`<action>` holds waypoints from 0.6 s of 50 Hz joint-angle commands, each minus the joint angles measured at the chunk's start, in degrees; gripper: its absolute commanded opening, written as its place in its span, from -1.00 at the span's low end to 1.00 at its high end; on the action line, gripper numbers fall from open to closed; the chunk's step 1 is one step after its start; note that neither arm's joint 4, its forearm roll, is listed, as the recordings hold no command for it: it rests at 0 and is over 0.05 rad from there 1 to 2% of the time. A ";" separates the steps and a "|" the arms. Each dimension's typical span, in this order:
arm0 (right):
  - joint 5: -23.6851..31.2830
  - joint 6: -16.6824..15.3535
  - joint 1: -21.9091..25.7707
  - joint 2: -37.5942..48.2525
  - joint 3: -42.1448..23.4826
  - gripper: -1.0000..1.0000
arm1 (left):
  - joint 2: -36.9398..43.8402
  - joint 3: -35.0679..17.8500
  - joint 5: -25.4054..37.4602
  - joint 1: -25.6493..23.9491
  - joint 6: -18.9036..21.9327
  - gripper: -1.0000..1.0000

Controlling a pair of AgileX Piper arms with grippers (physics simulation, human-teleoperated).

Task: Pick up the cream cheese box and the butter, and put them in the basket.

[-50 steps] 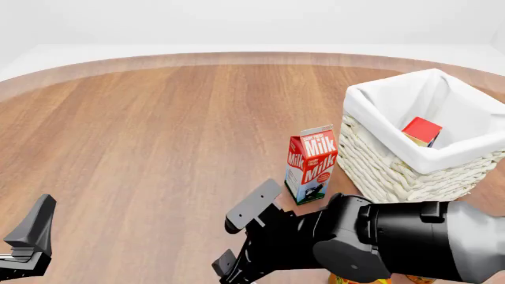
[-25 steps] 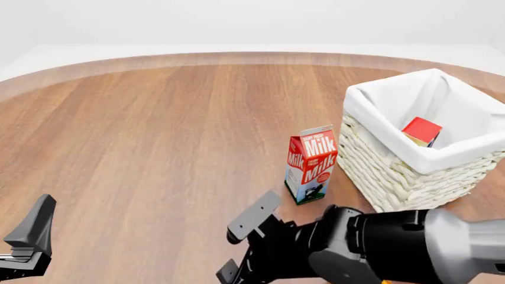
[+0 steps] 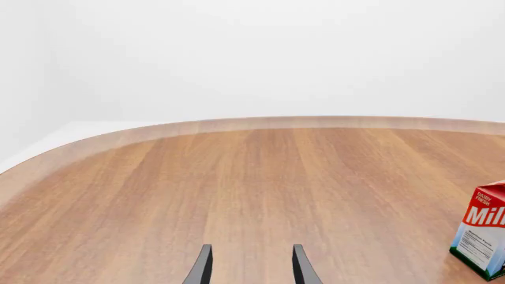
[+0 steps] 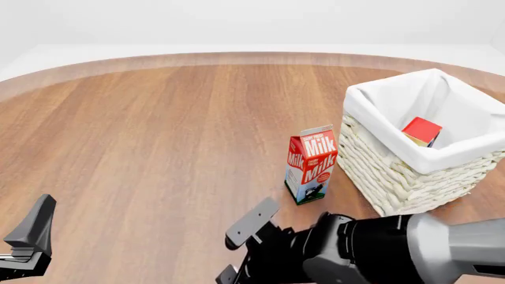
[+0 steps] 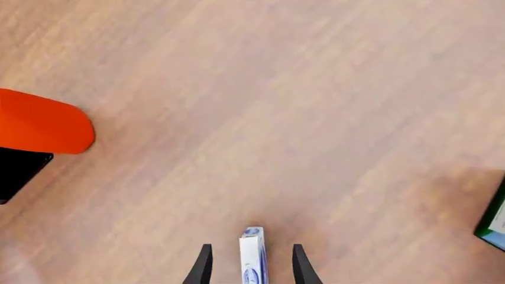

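Right wrist view: cream cheese box (image 5: 252,255) was bracketed edge-on by the spread, unclenched right gripper (image 5: 251,267), so a slip or topple onto the tabletop (image 5: 261,118) was judged likely.

The butter (image 4: 422,131) is already sitting inside the basket (image 4: 394,171), red end poking up against the white liner. The cream cheese box (image 5: 252,255), a thin white-and-blue edge, is standing on the wood surface (image 5: 261,106).
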 commanded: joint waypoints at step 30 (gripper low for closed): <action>-3.32 0.14 -1.35 2.94 2.99 1.00 | 0.00 0.00 0.00 0.00 0.00 1.00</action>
